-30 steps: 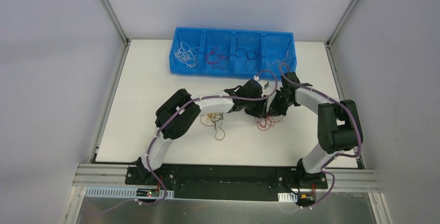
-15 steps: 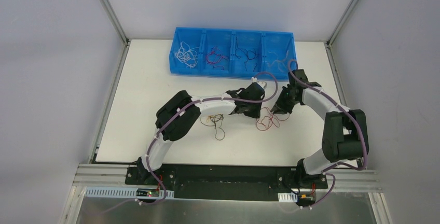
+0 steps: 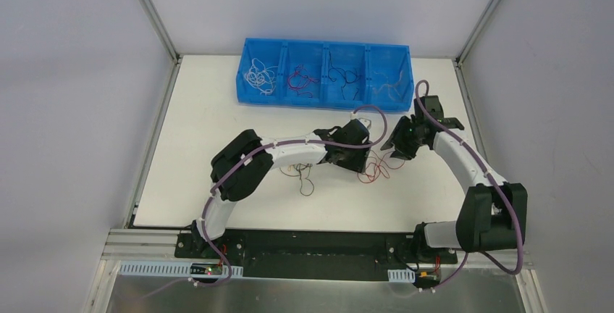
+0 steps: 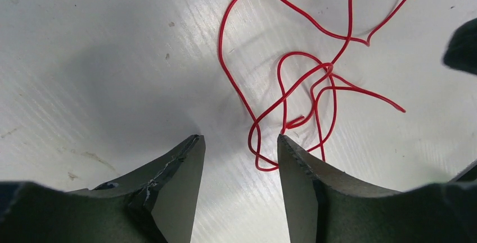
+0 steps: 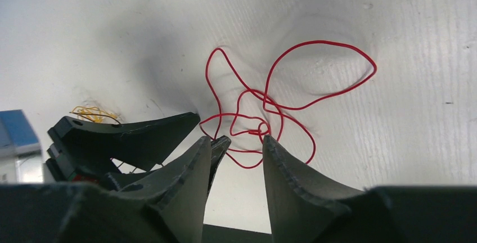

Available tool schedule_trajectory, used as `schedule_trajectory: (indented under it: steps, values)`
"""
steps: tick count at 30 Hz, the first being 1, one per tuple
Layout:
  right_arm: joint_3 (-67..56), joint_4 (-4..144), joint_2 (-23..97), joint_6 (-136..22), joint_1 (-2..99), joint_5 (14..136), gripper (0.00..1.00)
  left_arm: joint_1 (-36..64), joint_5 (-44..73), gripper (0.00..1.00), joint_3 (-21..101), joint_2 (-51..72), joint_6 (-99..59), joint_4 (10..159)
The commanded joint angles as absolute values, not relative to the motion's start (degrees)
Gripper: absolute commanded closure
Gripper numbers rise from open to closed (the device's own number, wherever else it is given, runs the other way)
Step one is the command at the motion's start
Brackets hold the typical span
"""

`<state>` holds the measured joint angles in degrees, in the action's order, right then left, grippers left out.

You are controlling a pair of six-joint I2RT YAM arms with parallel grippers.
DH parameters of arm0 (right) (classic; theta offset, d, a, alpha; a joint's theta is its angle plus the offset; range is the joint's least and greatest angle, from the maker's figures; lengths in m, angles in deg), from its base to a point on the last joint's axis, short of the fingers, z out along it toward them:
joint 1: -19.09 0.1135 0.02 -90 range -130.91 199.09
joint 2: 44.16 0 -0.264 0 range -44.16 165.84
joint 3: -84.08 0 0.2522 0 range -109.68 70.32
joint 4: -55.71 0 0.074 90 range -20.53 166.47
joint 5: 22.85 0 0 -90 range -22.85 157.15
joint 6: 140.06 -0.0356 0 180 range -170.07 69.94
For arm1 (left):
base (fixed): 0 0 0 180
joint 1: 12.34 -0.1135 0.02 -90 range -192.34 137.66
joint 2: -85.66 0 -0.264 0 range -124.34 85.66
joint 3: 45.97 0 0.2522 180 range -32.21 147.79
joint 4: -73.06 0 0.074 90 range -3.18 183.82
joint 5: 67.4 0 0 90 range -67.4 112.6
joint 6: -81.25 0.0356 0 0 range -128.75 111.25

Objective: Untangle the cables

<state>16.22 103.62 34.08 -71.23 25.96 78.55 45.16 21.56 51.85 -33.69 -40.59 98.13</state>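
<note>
A loose red cable point(image 3: 374, 169) lies in loops on the white table between my two grippers. In the left wrist view the red cable point(image 4: 315, 80) lies just ahead of my left gripper point(image 4: 239, 142), which is open and empty, with one loop reaching between the fingertips. In the right wrist view the red cable point(image 5: 270, 108) lies just beyond my right gripper point(image 5: 236, 142), which is open and empty. My left gripper point(image 3: 360, 161) and right gripper point(image 3: 397, 149) face each other across it. A small tangle of orange and black cables point(image 3: 300, 172) lies under the left forearm.
A blue bin point(image 3: 324, 99) with four compartments stands at the back, holding white cables point(image 3: 257, 75), red cables point(image 3: 303, 80), black cables point(image 3: 342, 77) and tan cables point(image 3: 391, 81). The left gripper's fingers point(image 5: 129, 136) and orange cables point(image 5: 93, 112) show in the right wrist view.
My right gripper has pulled back to the right, away from the left gripper, and its arm has swung outward. The red cable has spread out between them. The left gripper shifted slightly left.
</note>
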Motion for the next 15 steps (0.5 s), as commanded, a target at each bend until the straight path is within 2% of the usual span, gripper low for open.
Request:
schedule_trajectory:
  steps: [1, 15]
  values:
    - [13.8, 107.6, 30.2, -70.9, 24.0, 78.5, 0.55, 46.8, 23.2, 0.47, 51.6, -35.5, -38.6, 107.6]
    - [13.9, 109.6, 26.7, -69.3, 19.3, 81.4, 0.52, 47.4, 22.0, 0.46, 57.8, -41.2, -39.8, 105.4]
